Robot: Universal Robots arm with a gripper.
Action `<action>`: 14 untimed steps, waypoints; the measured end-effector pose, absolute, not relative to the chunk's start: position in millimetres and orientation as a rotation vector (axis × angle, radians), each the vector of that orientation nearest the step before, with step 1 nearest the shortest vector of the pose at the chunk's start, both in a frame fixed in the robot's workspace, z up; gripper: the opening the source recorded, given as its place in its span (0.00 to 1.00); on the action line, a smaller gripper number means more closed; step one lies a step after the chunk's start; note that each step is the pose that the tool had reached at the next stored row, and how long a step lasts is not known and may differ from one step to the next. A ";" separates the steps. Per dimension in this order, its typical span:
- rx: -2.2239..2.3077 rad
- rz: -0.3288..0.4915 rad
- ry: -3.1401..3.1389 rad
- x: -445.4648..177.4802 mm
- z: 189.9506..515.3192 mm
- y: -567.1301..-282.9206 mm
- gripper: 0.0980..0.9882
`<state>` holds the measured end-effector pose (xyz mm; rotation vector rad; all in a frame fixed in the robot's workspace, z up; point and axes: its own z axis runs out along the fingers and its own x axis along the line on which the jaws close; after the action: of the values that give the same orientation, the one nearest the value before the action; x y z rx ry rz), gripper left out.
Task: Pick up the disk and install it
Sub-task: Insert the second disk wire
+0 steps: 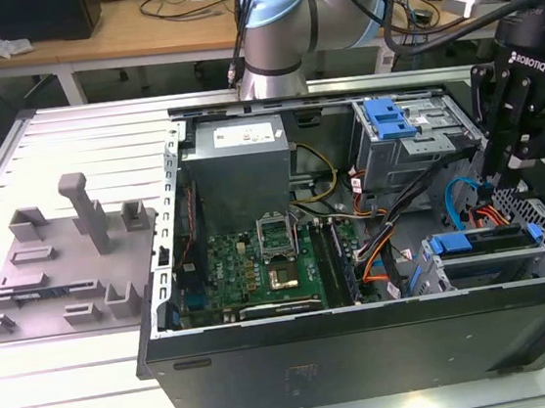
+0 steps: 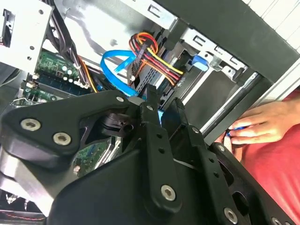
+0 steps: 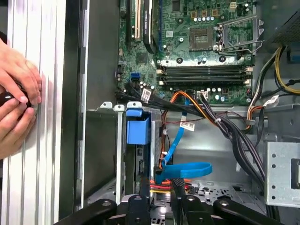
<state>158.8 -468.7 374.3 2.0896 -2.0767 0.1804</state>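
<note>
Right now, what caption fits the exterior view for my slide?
Robot hand hangs above the drive cage inside an open computer case.

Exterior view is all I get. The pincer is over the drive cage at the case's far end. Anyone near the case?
Observer: Yes. Both wrist views show a person's hands over the table, just outside the case.
Operator: Holding anything?
Observer: A small object, mostly hidden by the hands. The second wrist view shows some blue on it.
Operator: What's right at the pincer?
Observer: In the first wrist view the pincer is right by a looped blue cable, and just past it the blue frame of the disk is in the bay.
</note>
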 end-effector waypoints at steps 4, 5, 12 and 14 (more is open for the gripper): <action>2.017 0.171 -2.142 158.1 370.2 -468.6 0.25; 1.996 0.168 -2.161 157.8 369.0 -468.7 0.25; 2.008 0.220 -2.194 150.5 365.9 -468.6 0.25; 2.007 0.221 -2.197 147.8 365.4 -468.6 0.25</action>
<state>147.8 -468.6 365.4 2.0070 -2.1967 0.2213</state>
